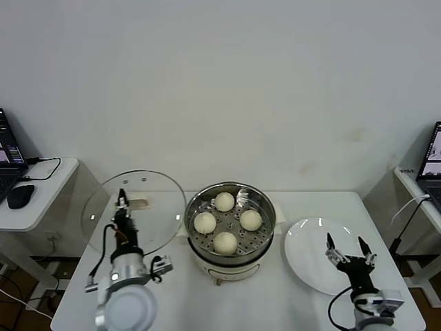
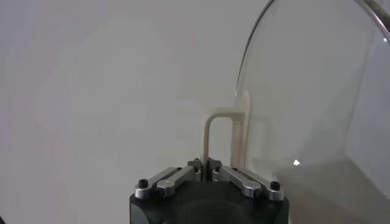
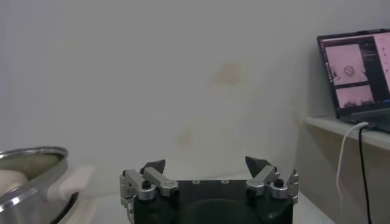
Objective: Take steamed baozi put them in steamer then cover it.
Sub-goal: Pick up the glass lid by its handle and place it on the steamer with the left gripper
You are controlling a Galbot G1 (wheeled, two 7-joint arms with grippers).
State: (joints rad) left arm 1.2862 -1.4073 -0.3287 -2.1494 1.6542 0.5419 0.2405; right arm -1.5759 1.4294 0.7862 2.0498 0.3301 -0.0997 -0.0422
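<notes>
Several cream-white baozi (image 1: 225,242) lie in the shiny steel steamer (image 1: 266,207) on its cream pot base at the table's middle. My left gripper (image 1: 122,203) is shut on the cream handle (image 2: 220,137) of the round glass lid (image 1: 155,207). It holds the lid raised and tilted, left of the steamer, its edge near the steamer rim. In the left wrist view the gripper (image 2: 205,164) pinches the handle's thin bar. My right gripper (image 1: 346,249) is open and empty above the white plate (image 1: 303,243). In the right wrist view (image 3: 206,165) its jaws stand wide apart.
The white plate is bare, right of the steamer. The steamer rim and a pot handle (image 3: 70,181) show at the edge of the right wrist view. Side desks hold a laptop and mouse (image 1: 21,196) at left and a laptop (image 3: 356,76) at right.
</notes>
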